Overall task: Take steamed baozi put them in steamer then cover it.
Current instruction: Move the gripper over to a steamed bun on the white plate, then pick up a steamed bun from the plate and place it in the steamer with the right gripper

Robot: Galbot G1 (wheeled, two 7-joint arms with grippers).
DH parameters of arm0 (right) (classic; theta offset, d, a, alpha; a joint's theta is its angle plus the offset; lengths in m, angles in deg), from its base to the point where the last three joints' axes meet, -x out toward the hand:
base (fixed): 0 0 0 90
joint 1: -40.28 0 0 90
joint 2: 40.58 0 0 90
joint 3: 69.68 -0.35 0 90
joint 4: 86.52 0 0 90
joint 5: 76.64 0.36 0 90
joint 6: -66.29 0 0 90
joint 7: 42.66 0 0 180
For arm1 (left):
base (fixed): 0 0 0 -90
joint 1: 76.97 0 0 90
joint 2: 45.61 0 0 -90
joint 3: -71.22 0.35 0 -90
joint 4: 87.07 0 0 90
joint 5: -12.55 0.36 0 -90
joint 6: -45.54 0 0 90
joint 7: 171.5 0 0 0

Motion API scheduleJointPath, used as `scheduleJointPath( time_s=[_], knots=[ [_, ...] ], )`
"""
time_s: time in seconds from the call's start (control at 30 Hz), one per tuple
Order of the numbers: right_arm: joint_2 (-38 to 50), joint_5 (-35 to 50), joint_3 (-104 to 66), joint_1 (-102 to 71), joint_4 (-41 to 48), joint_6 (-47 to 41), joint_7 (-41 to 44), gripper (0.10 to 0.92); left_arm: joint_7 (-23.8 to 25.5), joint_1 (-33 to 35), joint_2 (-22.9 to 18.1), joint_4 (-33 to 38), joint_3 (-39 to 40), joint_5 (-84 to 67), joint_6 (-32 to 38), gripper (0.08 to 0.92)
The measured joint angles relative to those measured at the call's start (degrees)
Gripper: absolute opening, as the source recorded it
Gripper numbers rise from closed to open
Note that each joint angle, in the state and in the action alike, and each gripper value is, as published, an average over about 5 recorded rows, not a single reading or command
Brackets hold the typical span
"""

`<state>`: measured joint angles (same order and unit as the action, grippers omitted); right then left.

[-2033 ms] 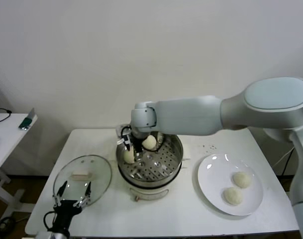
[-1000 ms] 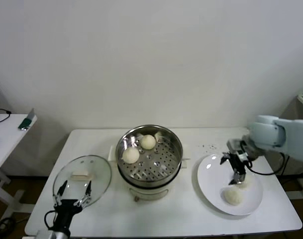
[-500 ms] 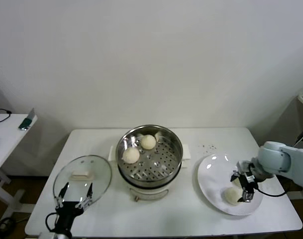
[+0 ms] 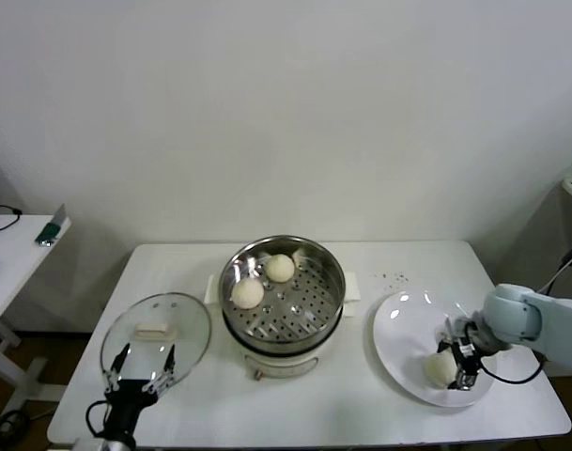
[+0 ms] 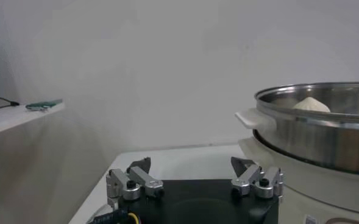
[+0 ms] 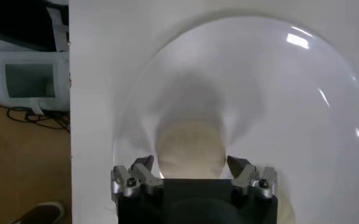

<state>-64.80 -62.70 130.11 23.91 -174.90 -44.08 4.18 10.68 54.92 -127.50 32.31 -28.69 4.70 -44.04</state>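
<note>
The steel steamer (image 4: 309, 315) stands mid-table and holds two baozi (image 4: 280, 268) (image 4: 247, 293). My right gripper (image 4: 462, 365) is down on the white plate (image 4: 403, 329), open, its fingers on either side of a baozi (image 4: 440, 368). The right wrist view shows that baozi (image 6: 190, 149) between the open fingertips (image 6: 144, 164), which do not press on it. I see only the edge of a second baozi on the plate; the gripper hides the rest. The glass cover (image 4: 177, 352) lies flat at the left of the steamer. My left gripper (image 4: 135, 362) is parked open by the cover's near edge.
The plate sits near the table's right front corner, close to the edge (image 6: 71, 122). In the left wrist view the steamer (image 5: 325, 115) rises beside the left gripper (image 5: 191, 165). A side table (image 4: 13, 240) with small items stands at the far left.
My right arm left the steamer, where the second baozi now lies, swung to the plate and lowered around a baozi there. The left arm has not moved.
</note>
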Motion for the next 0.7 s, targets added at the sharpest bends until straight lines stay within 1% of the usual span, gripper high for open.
scheduleJointPath(
  time_s=[0.4, 0.53, 0.7],
  knots=[
    [-0.76, -0.79, -0.81, 1.28, 0.15, 1.56, 1.49, 0.691, -0.01, 0.28, -0.32, 0.54, 0.24, 0.55, 0.12, 0.823],
    [-1.73, -0.40, 2.04, 6.64, -0.29, 3.20, 2.86, 0.686, 0.00, 0.42, -0.37, 0.74, 0.23, 0.72, 0.16, 0.823],
    [-4.97, 1.79, 8.57, 18.54, -0.91, 6.92, 5.15, 0.693, 0.03, 0.39, -0.42, 0.98, 0.37, 1.06, 0.17, 0.823]
  ],
)
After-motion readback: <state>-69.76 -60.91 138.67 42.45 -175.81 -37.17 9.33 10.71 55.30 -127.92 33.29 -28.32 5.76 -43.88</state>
